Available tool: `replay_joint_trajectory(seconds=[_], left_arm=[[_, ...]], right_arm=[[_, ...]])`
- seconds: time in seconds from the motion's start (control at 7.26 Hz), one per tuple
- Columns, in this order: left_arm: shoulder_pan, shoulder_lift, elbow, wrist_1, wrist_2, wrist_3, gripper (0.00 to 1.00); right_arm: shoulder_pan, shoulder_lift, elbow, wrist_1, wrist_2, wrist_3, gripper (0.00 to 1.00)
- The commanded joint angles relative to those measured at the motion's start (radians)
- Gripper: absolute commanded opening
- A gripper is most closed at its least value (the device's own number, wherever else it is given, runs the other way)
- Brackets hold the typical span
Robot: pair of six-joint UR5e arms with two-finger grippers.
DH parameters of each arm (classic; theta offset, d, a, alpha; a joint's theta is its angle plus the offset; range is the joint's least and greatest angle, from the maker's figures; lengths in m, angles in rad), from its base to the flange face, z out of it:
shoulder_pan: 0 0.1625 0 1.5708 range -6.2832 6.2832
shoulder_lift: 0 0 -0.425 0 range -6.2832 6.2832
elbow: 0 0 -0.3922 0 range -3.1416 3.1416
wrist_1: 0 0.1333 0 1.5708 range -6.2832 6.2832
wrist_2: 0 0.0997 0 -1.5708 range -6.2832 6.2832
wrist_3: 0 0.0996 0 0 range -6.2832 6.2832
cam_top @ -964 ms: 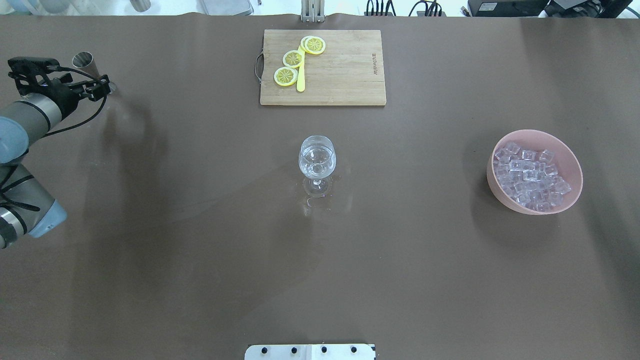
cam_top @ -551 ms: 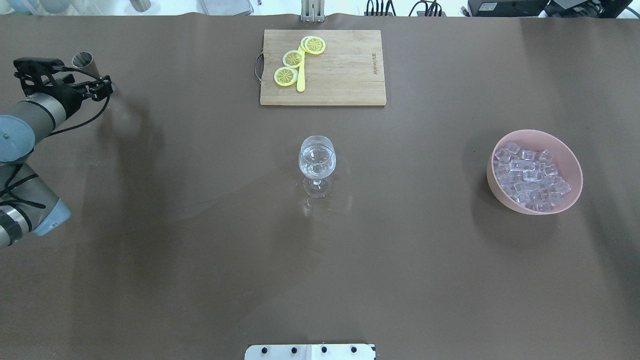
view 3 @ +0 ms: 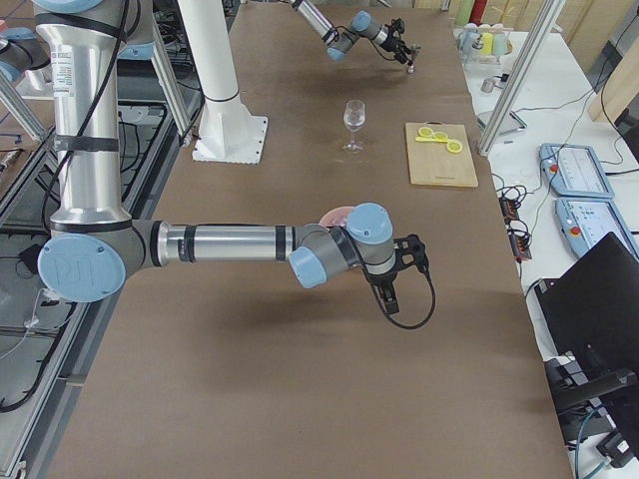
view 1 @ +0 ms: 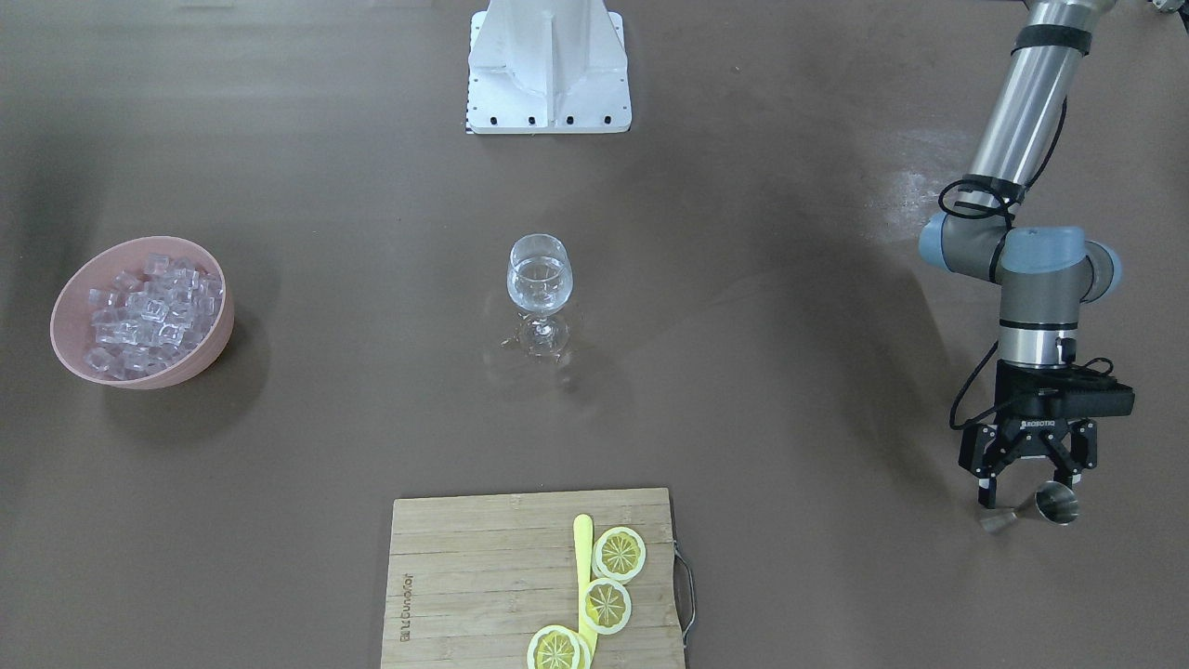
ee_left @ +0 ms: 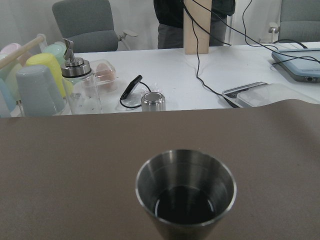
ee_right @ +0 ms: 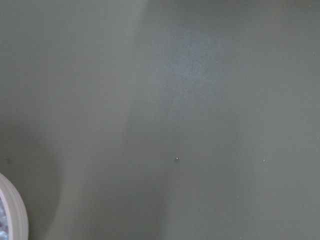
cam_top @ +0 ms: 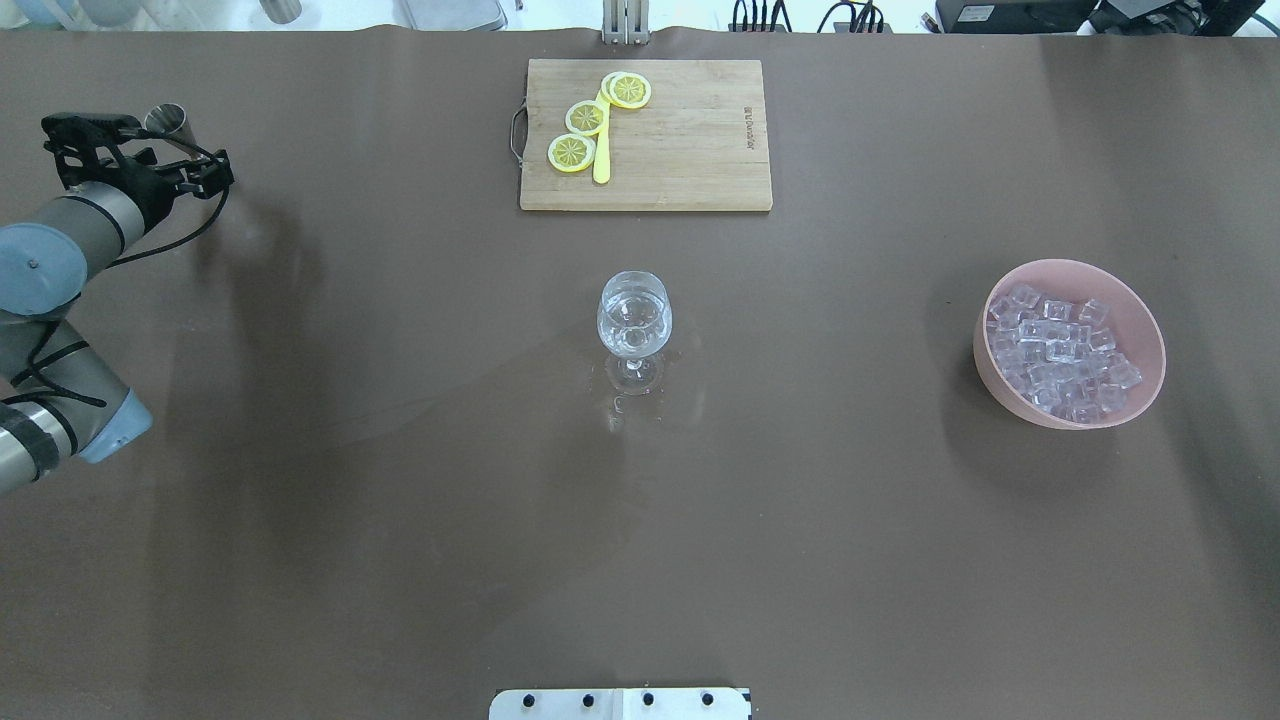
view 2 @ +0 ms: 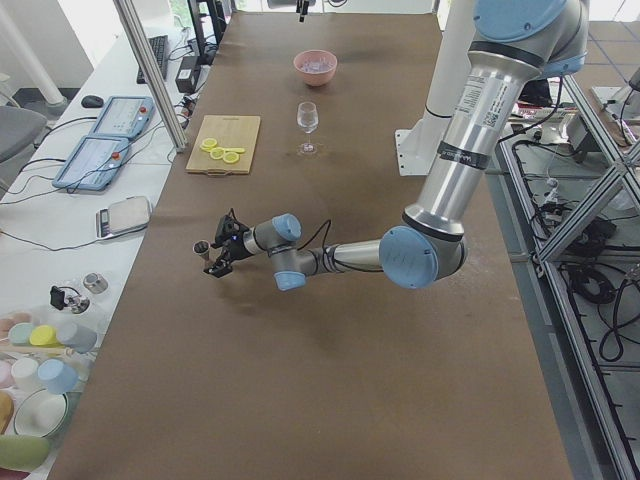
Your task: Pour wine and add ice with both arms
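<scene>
A wine glass [cam_top: 634,318] with clear wine in it stands at the table's middle, also in the front-facing view [view 1: 539,279]. A heap of clear ice cubes [cam_top: 1062,350] fills a pink bowl [cam_top: 985,375] on the right. My left gripper [view 1: 1026,488] is open at the far left, its fingers just short of an upright steel jigger [view 1: 1056,504]. The left wrist view shows that jigger [ee_left: 185,192] close up and free. My right gripper [view 3: 392,296] shows in the exterior right view, beside the bowl, and at the top edge of the left view; I cannot tell whether it is open or shut.
A wooden cutting board [cam_top: 680,150] with lemon slices [cam_top: 572,152] and a yellow knife lies at the far middle. Small wet marks [cam_top: 622,405] lie by the glass's foot. The white pedestal base [view 1: 548,70] stands at the near edge. The bowl's rim [ee_right: 10,210] edges into the right wrist view.
My left arm has shifted a little to the right and toward the far edge. The jigger, glass and bowl have not moved.
</scene>
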Motion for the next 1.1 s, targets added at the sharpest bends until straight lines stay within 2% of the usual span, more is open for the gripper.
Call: replay_joint_trajectory(seconds=[0.0,0.14,0.28,0.41,0.96], left_arm=[[-0.001,-0.005,0.004,0.002,0.0,0.0,0.97],[-0.003,-0.009,0.006,0.003,-0.002,0.0,0.83],[-0.006,-0.009,0.006,0.013,-0.006,0.0,0.74],[-0.007,-0.009,0.006,0.014,-0.006,0.0,0.71],[-0.03,-0.035,0.012,0.043,-0.009,0.0,0.72]], right_arm=[[0.0,-0.002,0.0,0.0,0.0,0.0,1.0],[0.0,-0.004,0.001,0.002,0.0,0.0,1.0],[0.0,-0.002,0.0,0.0,-0.002,0.0,1.0],[0.0,-0.002,0.001,0.0,-0.002,0.0,1.0],[0.0,-0.004,-0.003,0.0,-0.003,0.003,1.0]])
